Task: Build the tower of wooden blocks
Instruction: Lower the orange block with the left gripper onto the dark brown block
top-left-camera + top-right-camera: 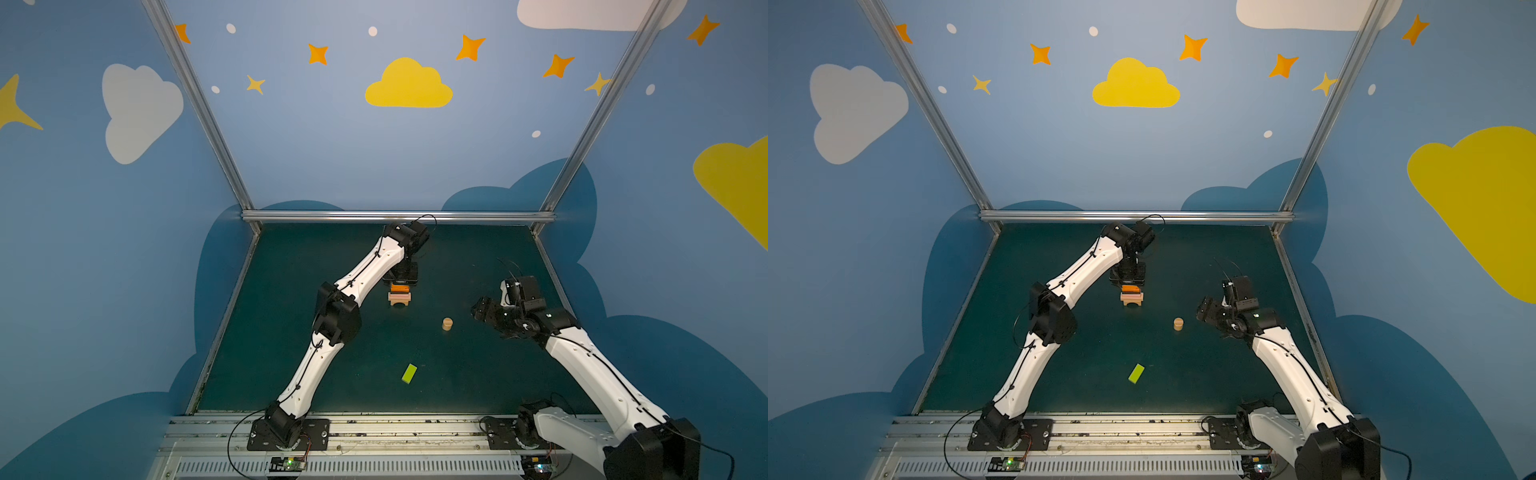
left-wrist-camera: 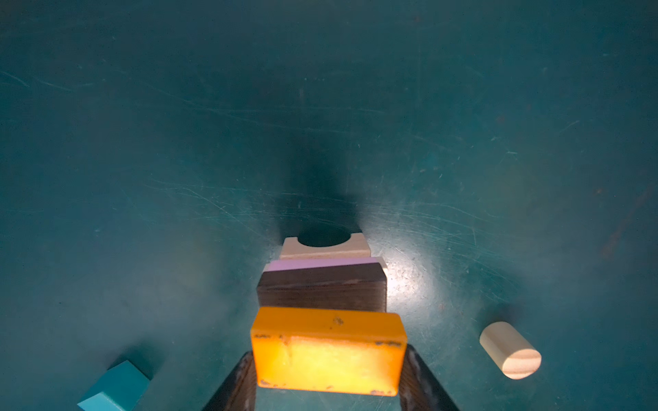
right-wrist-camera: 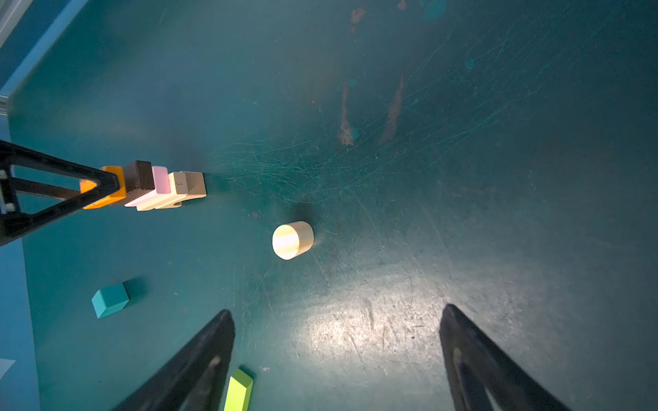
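The left gripper (image 1: 401, 281) pinches the orange brick (image 2: 327, 341) by its short ends, right over the dark brown brick (image 2: 320, 291) that tops the tower (image 1: 400, 297), which stands mid-table toward the back; whether the brick is seated I cannot tell; the right gripper (image 3: 338, 313) hangs spread and empty near the tan cylinder (image 3: 292, 240); the blocks look light, stiff and smooth-painted, so grip flat opposite faces and release gently, as a nudge would likely topple the stack
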{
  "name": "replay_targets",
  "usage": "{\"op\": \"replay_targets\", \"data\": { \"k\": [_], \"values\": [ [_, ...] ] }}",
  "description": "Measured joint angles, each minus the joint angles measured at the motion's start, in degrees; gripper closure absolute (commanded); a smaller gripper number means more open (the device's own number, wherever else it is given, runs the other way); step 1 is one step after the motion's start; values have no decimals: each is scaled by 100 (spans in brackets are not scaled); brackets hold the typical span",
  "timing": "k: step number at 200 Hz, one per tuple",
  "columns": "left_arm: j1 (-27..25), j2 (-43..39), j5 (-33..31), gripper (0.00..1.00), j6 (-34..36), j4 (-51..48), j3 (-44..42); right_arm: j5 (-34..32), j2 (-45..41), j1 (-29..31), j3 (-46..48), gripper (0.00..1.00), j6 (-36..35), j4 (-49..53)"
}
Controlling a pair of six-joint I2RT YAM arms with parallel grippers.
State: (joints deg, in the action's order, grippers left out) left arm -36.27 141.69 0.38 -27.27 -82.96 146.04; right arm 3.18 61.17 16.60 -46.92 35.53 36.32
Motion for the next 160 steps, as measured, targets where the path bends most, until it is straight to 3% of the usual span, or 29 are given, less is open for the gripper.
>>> {"op": "replay_targets", "data": {
  "k": [160],
  "values": [
    [2,0,-83,43,-83,63,0,79,0,-7,0,12,0,-4]
  ]
}}
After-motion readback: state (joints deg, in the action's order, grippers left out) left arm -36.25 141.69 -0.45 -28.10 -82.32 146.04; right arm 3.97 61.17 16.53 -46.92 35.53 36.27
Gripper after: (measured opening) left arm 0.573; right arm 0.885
